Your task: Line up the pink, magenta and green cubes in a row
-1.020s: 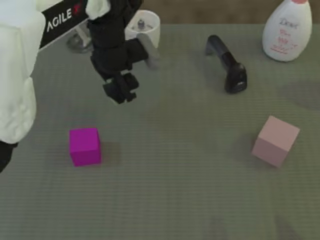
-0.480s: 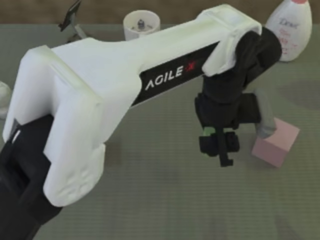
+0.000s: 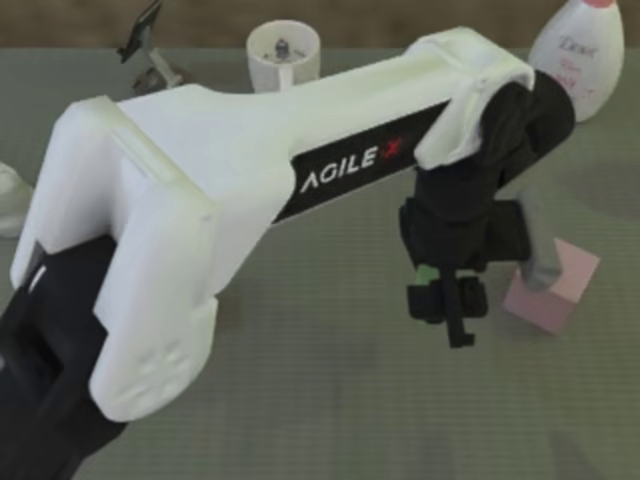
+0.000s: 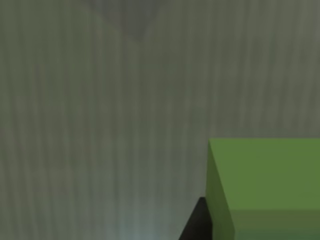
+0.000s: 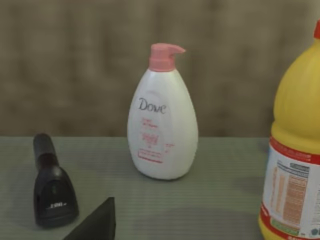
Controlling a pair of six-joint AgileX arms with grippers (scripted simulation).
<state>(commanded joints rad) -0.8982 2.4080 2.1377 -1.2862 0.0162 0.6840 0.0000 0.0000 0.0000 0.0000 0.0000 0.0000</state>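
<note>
A grey-green table (image 3: 300, 400) fills the overhead view, with a brown wall strip behind it. My left arm reaches across to the right side, its gripper (image 3: 447, 305) pointing down and clamped on the green cube (image 3: 426, 273), of which only a sliver shows between the fingers. The pink cube (image 3: 565, 290) sits just right of that gripper, apart from it. The magenta cube is hidden under the arm. Behind the gripper stand a white cup (image 3: 283, 50) and a Dove bottle (image 3: 578, 55).

The left wrist view shows the green cube (image 4: 265, 187) held close against the lens, above bare table.

The right wrist view shows the Dove bottle (image 5: 161, 120), a black scanner (image 5: 51, 187) and a yellow jug (image 5: 295, 150); I cannot tell the right gripper's state.
</note>
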